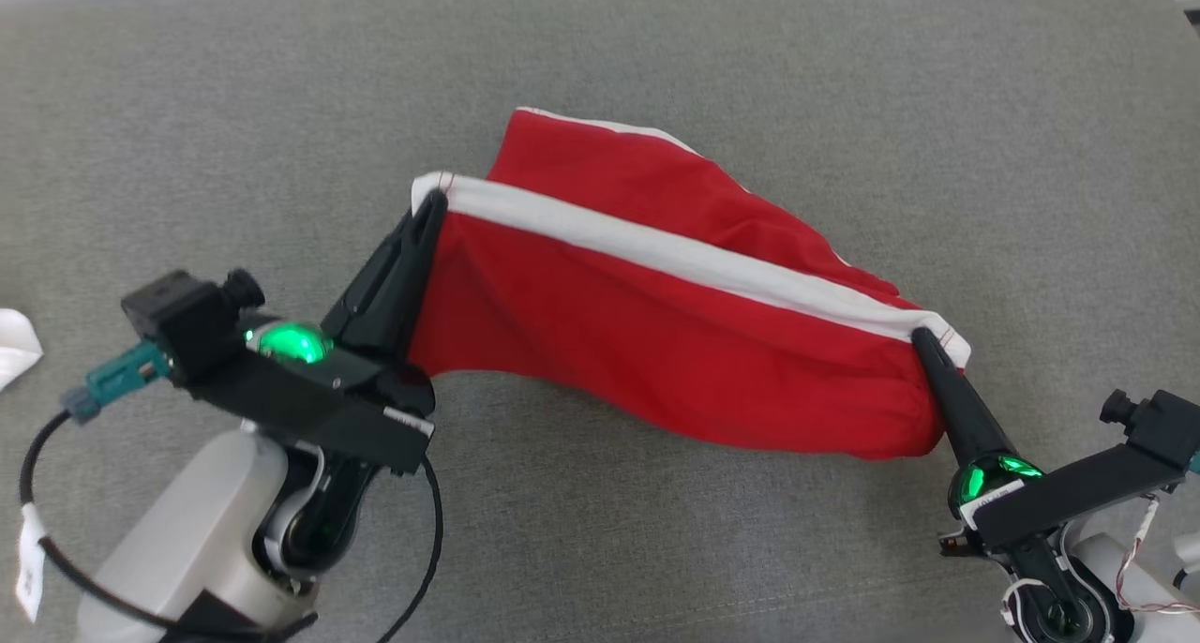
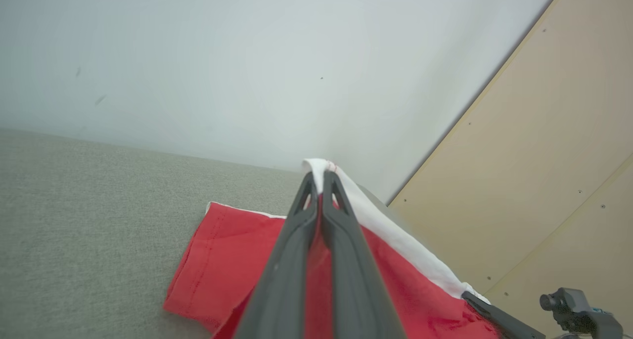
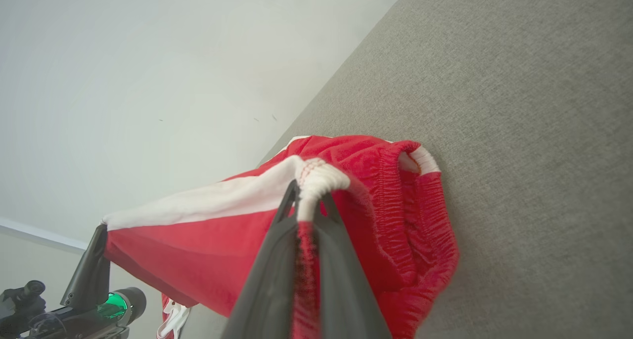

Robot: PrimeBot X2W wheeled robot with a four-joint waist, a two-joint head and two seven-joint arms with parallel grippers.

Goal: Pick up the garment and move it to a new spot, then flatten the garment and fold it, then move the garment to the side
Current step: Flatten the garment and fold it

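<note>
Here left hand [image 1: 433, 202], right hand [image 1: 923, 339] pinch garment [image 1: 656, 343].

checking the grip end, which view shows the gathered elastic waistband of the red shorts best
The right wrist view: the gathered elastic waistband of the red shorts faces that camera, beside the right gripper shut on the white side stripe. The head view shows that end bunched at the gripper; the left wrist view shows the opposite hem end.

Red white-striped garment [image 1: 675, 343], stretched aloft
</note>
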